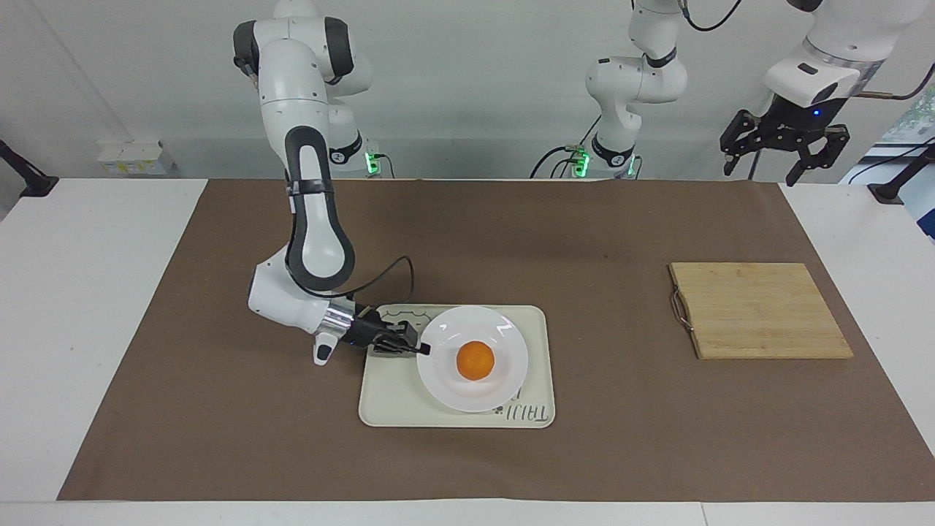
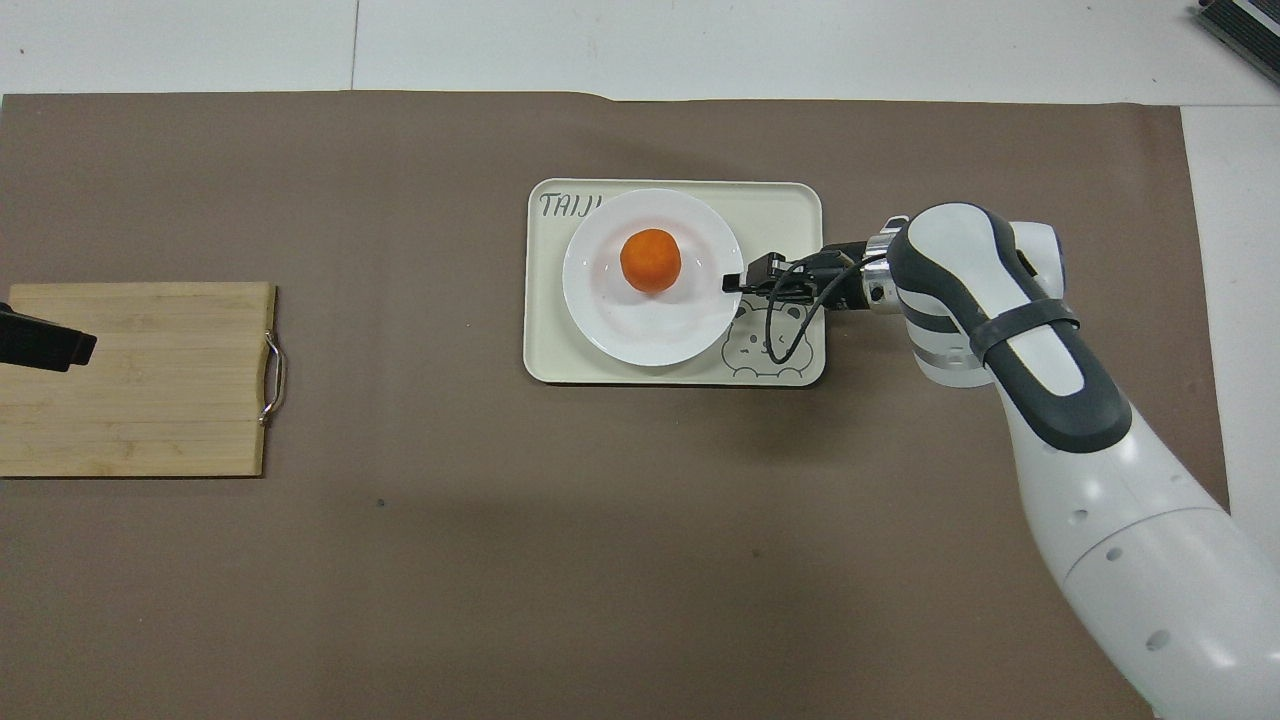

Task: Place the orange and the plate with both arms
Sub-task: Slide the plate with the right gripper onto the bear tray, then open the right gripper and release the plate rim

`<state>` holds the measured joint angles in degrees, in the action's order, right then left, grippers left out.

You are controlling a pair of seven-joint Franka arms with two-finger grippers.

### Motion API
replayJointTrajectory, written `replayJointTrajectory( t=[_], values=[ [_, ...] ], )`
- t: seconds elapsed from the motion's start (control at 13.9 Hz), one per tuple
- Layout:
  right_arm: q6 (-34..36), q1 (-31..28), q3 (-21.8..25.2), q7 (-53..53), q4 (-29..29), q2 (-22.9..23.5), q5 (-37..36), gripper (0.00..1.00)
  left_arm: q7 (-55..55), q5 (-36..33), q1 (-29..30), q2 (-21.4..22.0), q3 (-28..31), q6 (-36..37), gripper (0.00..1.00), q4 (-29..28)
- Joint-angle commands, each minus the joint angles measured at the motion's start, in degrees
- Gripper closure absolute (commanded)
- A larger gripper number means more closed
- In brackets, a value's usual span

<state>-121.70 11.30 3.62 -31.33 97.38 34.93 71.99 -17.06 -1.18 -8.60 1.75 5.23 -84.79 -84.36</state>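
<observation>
Right end effector is low over the cream tray, at the plate's rim on the side toward the right arm's end of the desk. Its fingertips are pressed together on the rim of the plate, pinching it. The plate sits on the tray; whether it rests flat or is slightly lifted cannot be told. The orange lies in the middle of the plate, apart from the fingertips.

Left end effector hangs high in the air at the left arm's end of the desk, fingers spread, holding nothing; this arm waits.

Facing view: shows the whole left end effector and both arm bases with green lights, plus the right arm bent down toward the tray. Overhead view: only a black tip of the left end effector shows, over the wooden cutting board. It also shows the bear print on the tray's corner nearer the robots, partly crossed by the right end effector's cable, and the plate covering part of the tray's lettering.

Surface: brown mat over a white desk. The cutting board, with a metal handle, lies on the mat toward the left arm's end, well apart from the tray. Plain pale wall at the robots' end.
</observation>
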Motion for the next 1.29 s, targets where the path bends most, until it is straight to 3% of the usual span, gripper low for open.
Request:
replayJointTrajectory(
  t=[0.0,0.07,0.14,0.36,0.58,0.86,1.08,1.22],
  values=[
    [-1.2,-0.4,-0.3,-1.9,1.0,-0.7,-2.9,0.61,-0.7,-1.1,0.8,0.7,-0.7,0.8,0.0,-0.1],
    [-2.0,-0.3,-0.3,-1.5,1.0,-0.9,-3.3,0.11,-0.7,-1.1,0.8,0.7,-0.7,0.8,0.0,-0.1],
    [-2.6,0.0,-0.2,-1.3,1.1,-1.2,-3.3,0.0,-0.7,-1.1,0.8,0.6,-0.7,0.8,0.0,-0.2],
    [-2.9,0.1,0.2,0.1,1.0,-1.5,-4.8,0.0,-0.7,-1.1,0.8,0.7,-0.7,0.8,0.0,-0.2],
    [-7.7,0.6,0.3,7.4,1.0,-5.0,-18.4,0.0,-0.7,-1.1,0.8,0.7,-0.7,0.8,0.0,-0.2],
    [-7.8,0.2,0.7,16.2,1.0,-8.7,-34.1,0.0,-0.7,-1.1,0.8,0.7,-0.7,0.8,0.0,-0.2],
    [-6.3,-0.9,0.6,24.4,1.0,-12.9,-48.9,0.0,-0.7,-1.1,0.8,0.6,-0.7,0.8,0.0,-0.1],
    [-0.8,-1.8,0.7,26.6,0.4,-15.4,-54.8,0.0,-0.8,-1.1,0.8,0.7,-0.7,1.3,0.0,-0.2]
  ],
)
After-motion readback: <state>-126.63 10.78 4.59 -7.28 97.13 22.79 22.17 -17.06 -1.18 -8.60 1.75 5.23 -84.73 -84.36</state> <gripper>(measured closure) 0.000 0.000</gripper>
